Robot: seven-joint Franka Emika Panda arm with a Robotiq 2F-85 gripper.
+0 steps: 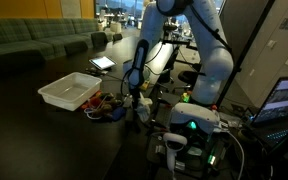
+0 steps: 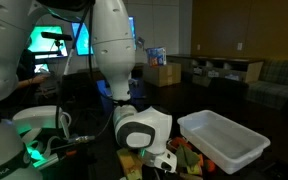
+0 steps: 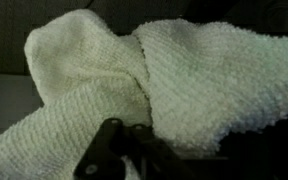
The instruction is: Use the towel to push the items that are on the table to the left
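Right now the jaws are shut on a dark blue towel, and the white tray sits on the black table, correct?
No: the towel is off-white, not dark blue, as the wrist view shows. The jaws are shut on it, and the white tray sits on the black table.

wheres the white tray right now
In both exterior views the white tray sits on the black table, with the cluster of small items close beside it, on the side toward the robot.
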